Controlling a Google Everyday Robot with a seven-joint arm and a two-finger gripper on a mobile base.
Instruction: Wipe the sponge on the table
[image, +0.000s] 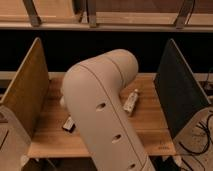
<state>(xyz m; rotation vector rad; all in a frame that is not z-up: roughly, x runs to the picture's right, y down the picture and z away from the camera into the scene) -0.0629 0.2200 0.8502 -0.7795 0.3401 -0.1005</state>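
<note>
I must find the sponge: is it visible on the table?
Yes, partly, though the arm covers much of the table, hiding the hand too.

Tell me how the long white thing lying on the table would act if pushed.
The long white thing lies flat and looks rounded, so it may roll or pivot. Small beside the arm, probably light. The gripper is hidden behind the arm.

dim, warm light from above
we see the arm lit softly, with a black band behind the table at its far edge.
</note>
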